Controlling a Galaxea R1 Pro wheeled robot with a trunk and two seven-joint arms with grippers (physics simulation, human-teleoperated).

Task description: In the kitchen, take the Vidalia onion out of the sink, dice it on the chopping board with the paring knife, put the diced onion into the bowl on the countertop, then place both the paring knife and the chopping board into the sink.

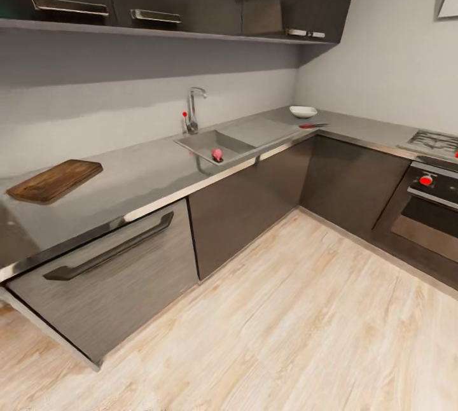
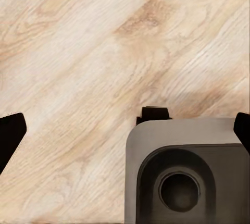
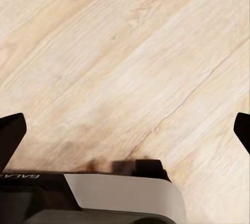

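Your left gripper (image 2: 125, 130) hangs over the light wood floor (image 2: 78, 52), pointing down at it, with its dark fingers (image 2: 10, 135) showing at both edges of the left wrist view, spread wide and holding nothing. Part of the robot's grey base (image 2: 182, 172) sits below it. Your right gripper (image 3: 125, 130) has the same pose, aimed down at the floor, fingers (image 3: 10, 135) wide apart and empty, with the white and black body of the robot (image 3: 120, 195) beneath.

From the head view, take the sink (image 1: 210, 142) as your landmark. Well to its left, one chopping board (image 1: 55, 181) lies flat on the table (image 1: 140, 175), above a grey drawer front with a long dark handle (image 1: 109, 247). Inside the basin you have one small pinkish round thing, the Vidalia onion (image 1: 217, 154), near the front wall. One chrome tap (image 1: 193, 109) stands behind the basin, with a red knob beside it. To the right of the sink, past the drainboard, one paring knife (image 1: 313, 125) with a red handle lies on the table, and one white bowl (image 1: 303, 111) sits just behind it near the corner. Farther right there is one oven (image 1: 429, 207) with red knobs, under a hob.
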